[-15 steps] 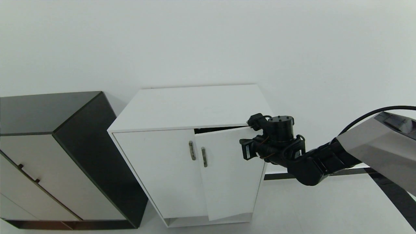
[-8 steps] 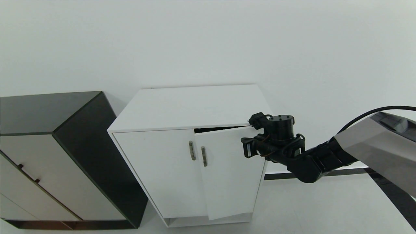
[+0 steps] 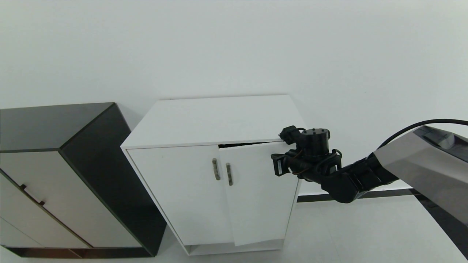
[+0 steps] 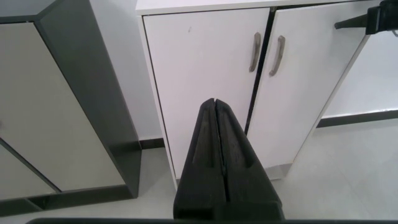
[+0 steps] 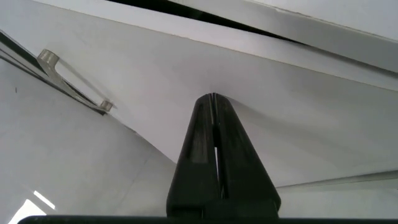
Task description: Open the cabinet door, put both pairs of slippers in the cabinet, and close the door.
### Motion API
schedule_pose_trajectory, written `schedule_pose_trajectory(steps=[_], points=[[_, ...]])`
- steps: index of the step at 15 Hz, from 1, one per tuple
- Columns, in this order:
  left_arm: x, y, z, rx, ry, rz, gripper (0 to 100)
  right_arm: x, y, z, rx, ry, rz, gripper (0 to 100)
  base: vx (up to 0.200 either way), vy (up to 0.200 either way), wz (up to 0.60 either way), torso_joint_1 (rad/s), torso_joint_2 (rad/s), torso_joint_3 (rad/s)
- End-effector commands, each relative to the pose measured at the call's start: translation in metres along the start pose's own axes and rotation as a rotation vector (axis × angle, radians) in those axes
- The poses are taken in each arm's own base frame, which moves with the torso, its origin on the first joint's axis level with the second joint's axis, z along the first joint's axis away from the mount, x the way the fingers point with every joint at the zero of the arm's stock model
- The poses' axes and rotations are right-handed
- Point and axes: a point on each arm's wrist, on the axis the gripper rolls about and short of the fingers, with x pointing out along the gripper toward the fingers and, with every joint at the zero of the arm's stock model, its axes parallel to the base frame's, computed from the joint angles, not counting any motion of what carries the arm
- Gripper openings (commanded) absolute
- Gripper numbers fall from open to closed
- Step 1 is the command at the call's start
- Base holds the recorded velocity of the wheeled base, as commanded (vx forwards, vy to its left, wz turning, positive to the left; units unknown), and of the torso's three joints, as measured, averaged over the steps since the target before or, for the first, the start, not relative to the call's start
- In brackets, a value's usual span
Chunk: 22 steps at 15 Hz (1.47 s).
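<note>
While the head view takes in the whole white cabinet (image 3: 215,120), standing on the pale floor (image 3: 365,233) against the wall (image 3: 234,47) with a dark cabinet (image 3: 95,164) just beside it on the robot's left, it leaves the fingertips hard to read. The right wrist view settles that: the right gripper (image 5: 213,99) has its two fingers (image 5: 202,134) pressed together with nothing between them, and their tip is at the white face of the right door (image 5: 292,87), though contact cannot be confirmed. The head view does show the right arm reaching across to the upper outer corner of that door, and the door standing slightly ajar, with a thin dark gap (image 3: 248,145) under the cabinet top and its lower edge hanging forward of the cabinet's base. The left door (image 3: 179,193) lies flush and shut. Two metal handles (image 3: 222,171) sit upright side by side at the doors' meeting edges; the right wrist view catches one of them, slanted across its frame. From the left wrist view, the left gripper (image 4: 214,109) hangs low and well apart from the cabinet front, its fingers likewise closed on each other and empty, with both doors and the dark cabinet's side ahead of it. A dark strip (image 3: 314,198) runs along the floor to the cabinet's right.
</note>
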Motion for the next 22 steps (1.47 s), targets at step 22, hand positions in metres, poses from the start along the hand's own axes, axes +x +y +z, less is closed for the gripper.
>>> schedule_pose_trajectory(steps=[22], points=[[0.000,0.000,0.000,-0.007,0.001,0.000,0,-0.026,0.002,0.010,-0.001,0.006,-0.013,0,0.000,0.000,0.00,0.000,0.00,0.000]])
